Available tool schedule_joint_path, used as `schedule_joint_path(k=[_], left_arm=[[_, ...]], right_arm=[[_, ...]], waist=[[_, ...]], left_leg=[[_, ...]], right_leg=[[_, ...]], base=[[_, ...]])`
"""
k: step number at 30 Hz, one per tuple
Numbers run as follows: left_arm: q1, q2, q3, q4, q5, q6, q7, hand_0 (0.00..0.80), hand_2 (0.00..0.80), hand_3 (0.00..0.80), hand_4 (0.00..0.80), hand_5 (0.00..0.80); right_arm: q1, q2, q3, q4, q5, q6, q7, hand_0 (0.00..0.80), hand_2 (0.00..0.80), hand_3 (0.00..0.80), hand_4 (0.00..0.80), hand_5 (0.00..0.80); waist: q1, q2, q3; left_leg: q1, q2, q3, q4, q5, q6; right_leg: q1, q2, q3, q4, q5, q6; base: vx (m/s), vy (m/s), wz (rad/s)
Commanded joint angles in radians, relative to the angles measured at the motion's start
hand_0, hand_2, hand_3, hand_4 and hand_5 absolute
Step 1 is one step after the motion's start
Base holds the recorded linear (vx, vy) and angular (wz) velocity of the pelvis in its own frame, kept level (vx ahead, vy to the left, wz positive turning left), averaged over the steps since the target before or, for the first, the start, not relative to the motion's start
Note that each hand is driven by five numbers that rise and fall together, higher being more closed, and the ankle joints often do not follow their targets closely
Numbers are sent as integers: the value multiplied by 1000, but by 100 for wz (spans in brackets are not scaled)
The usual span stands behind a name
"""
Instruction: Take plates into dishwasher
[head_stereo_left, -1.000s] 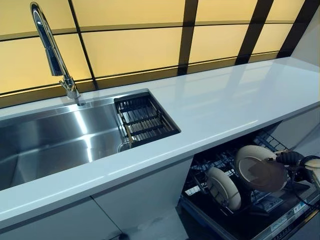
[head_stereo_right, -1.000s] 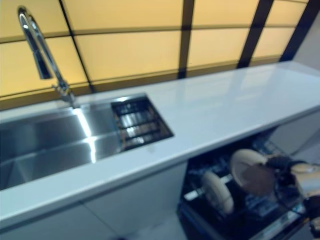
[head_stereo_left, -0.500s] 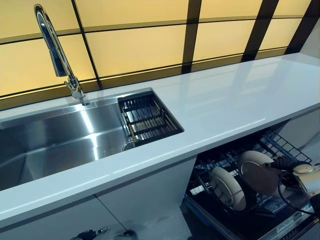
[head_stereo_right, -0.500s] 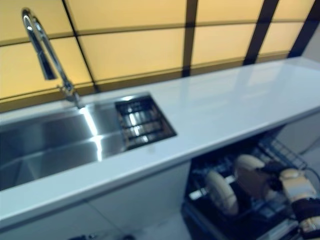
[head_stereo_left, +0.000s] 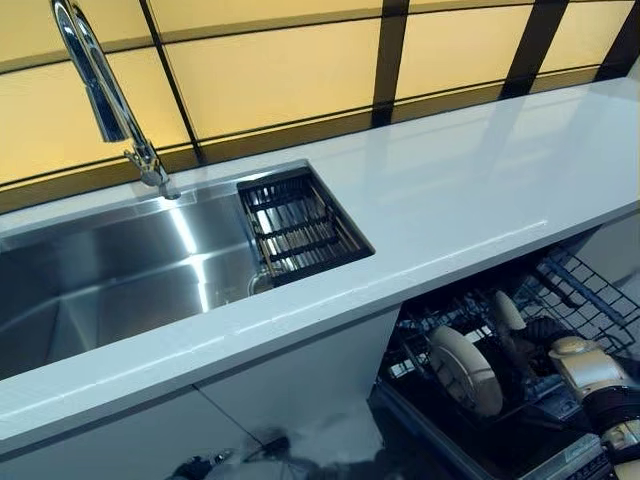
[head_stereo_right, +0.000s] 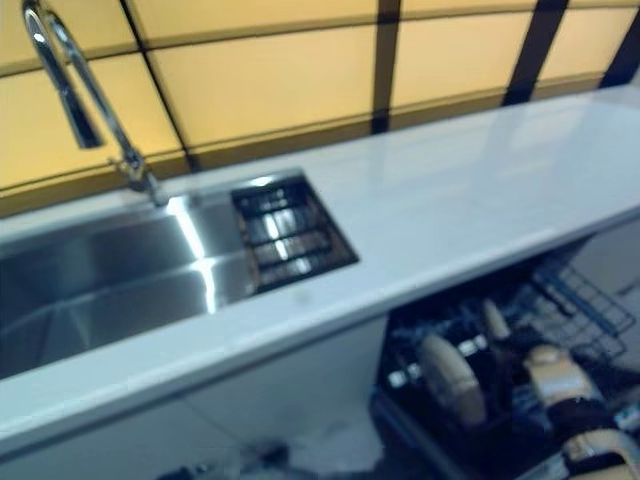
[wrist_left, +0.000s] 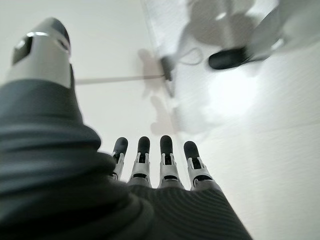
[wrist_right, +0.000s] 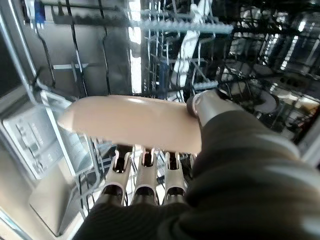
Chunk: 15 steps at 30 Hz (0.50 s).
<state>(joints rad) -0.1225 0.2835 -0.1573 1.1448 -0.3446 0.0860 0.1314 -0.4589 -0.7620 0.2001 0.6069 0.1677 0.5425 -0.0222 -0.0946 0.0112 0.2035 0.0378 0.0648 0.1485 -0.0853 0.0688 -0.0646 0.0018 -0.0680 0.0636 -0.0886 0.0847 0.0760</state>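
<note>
While the right hand (wrist_right: 150, 185) reaches down into the open dishwasher (head_stereo_left: 520, 400) at lower right, its fingers and thumb pinch a cream plate (wrist_right: 132, 122), seen edge-on in the right wrist view w/ wire racks past it. In the eye views that plate (head_stereo_left: 505, 312) shows only as a thin edge standing in the lower rack (head_stereo_left: 590, 295), just ahead of the right wrist. A 2nd cream plate (head_stereo_left: 466, 370) stands upright in the same rack, just left of the held one, not touching it as far as can be told. Rack wires run out to the right of both.

Left hand (wrist_left: 155, 165) shows in its own wrist view and at the bottom edge of the left eye view: fingers straight and relaxed, holding nothing, pale floor (wrist_left: 260, 150) beyond them.

Above the dishwasher runs the white counter (head_stereo_left: 470, 210), w/ white cabinet fronts (head_stereo_left: 290, 395) below it to the left. Set into the counter on the left is a steel sink (head_stereo_left: 110, 280); a dark wire drain basket (head_stereo_left: 300, 225) sits at the sink's right end. Behind the sink a curved chrome faucet (head_stereo_left: 105, 100) rises. Farthest back, a wall of yellow panels (head_stereo_left: 280, 70) split by dark frames.
</note>
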Motion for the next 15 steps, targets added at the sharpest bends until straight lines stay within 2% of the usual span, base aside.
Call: schedule_joint_path(k=[1, 5, 15], left_arm=[[-40, 40, -38, 26, 25, -112, 41, 0, 0, 0, 0, 0], [-7, 49, -40, 10, 35, -145, 23, 0, 0, 0, 0, 0], [6, 57, -49, -42, 42, -139, -1, 0, 0, 0, 0, 0]], right_arm=[[-88, 18, 30, 72, -26, -28, -9, 800, 800, 800, 800, 800], [-109, 18, 31, 127, -68, -34, 13, 800, 800, 800, 800, 800], [-121, -1, 24, 234, -141, -64, 33, 800, 800, 800, 800, 800]], waist=[[23, -45, 32], [31, -25, 40], [39, 4, 39]], left_leg=[[23, -48, -50, 17, -76, 48], [13, -53, -51, 17, -74, 46], [5, -63, -59, 12, -76, 43]], right_leg=[[-33, -33, -20, 23, 40, 46], [-44, -37, -21, 22, 43, 45], [-52, -45, -27, 19, 42, 45]], base=[[-15, -21, 5], [-31, 7, 8], [-4, 3, 1]])
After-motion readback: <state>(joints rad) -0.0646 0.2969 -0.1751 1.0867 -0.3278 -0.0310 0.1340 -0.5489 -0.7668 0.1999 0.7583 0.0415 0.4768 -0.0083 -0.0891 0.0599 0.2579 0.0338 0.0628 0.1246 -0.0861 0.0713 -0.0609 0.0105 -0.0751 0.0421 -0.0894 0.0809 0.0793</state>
